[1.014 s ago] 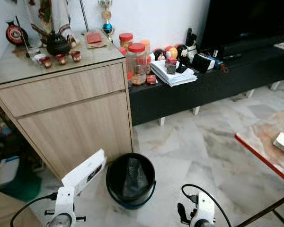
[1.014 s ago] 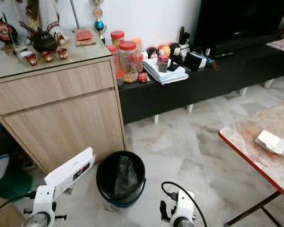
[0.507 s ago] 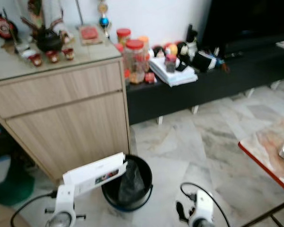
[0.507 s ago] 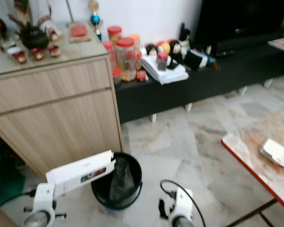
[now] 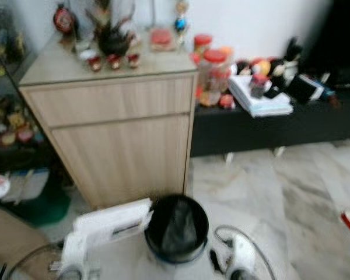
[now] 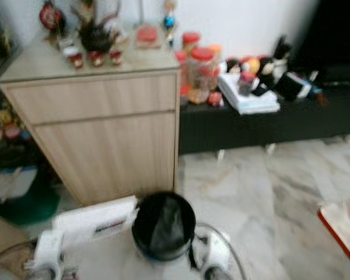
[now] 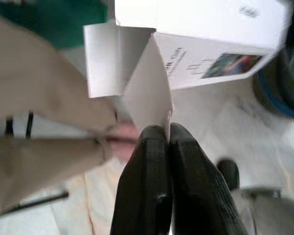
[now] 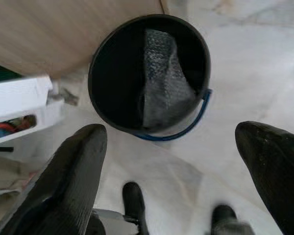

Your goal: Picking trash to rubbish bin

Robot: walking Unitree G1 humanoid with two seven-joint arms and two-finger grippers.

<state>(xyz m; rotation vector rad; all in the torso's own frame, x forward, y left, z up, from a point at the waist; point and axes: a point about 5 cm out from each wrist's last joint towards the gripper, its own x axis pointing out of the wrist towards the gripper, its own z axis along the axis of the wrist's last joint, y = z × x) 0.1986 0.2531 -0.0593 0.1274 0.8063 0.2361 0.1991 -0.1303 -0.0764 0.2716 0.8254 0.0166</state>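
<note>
Standing against the wall, a wooden cabinet (image 5: 114,134) is filling the space above a black rubbish bin (image 5: 177,228) on the marble floor (image 5: 291,198). A white carton (image 5: 112,221) is hanging just beside the bin's rim, its flap being pinched between the closed fingers of the left gripper (image 7: 167,133). The right gripper (image 8: 174,147) is hovering beside the bin, fingers spread wide, grasping nothing

White arms, black cables, black-fingered left gripper (image 7: 167,131)
</note>
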